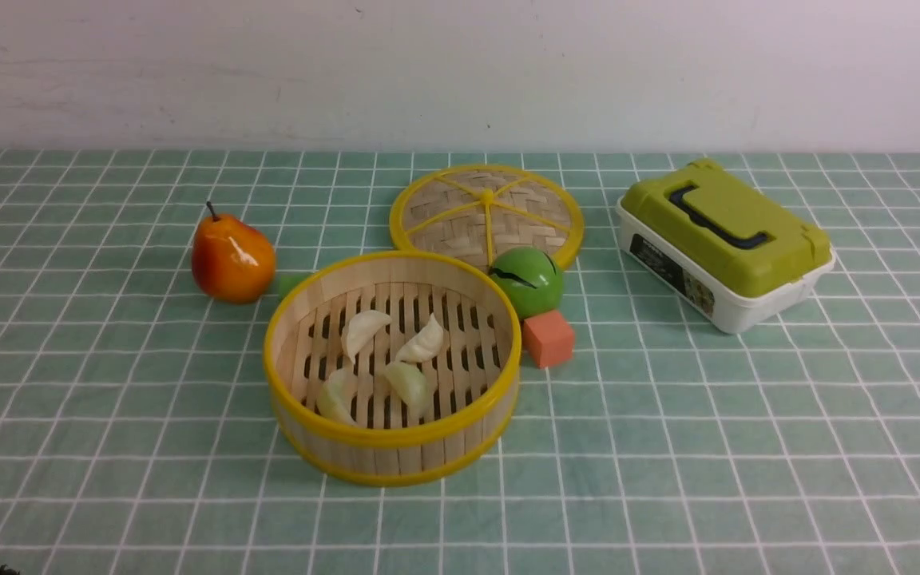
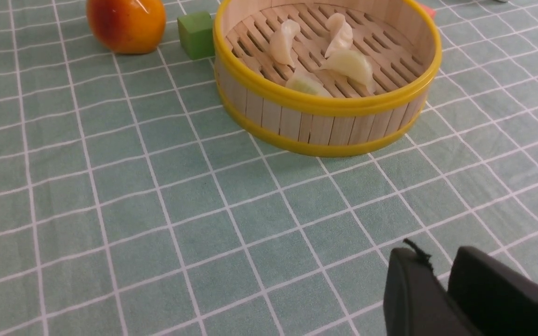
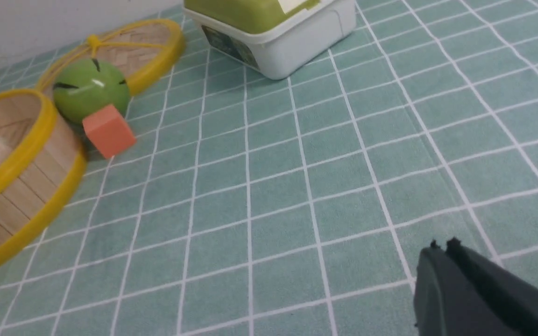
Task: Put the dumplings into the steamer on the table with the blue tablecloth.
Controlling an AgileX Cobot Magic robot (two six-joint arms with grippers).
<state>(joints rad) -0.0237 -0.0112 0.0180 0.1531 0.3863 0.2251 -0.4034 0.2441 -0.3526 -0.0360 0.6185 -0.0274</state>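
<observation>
The bamboo steamer (image 1: 396, 459) stands on the teal grid-patterned tablecloth (image 1: 668, 447), near the middle. On its slatted floor lie several dumplings: two creamy white ones (image 1: 364, 329) (image 1: 422, 342) and two pale greenish ones (image 1: 408, 383) (image 1: 335, 397). The left wrist view shows the steamer (image 2: 325, 126) well ahead of my left gripper (image 2: 438, 261). That gripper hovers over bare cloth, slightly open with nothing between its fingers. My right gripper (image 3: 442, 247) is shut and empty over bare cloth, far to the side of the steamer (image 3: 21, 186). Neither gripper shows in the front view.
A pear (image 1: 232, 259) and a small green cube (image 1: 291, 283) sit left of the steamer. Behind it lies the woven lid (image 1: 485, 209). A green ball (image 1: 528, 281) and an orange cube (image 1: 548, 337) stand at its right. A green-lidded white box (image 1: 723, 239) is far right.
</observation>
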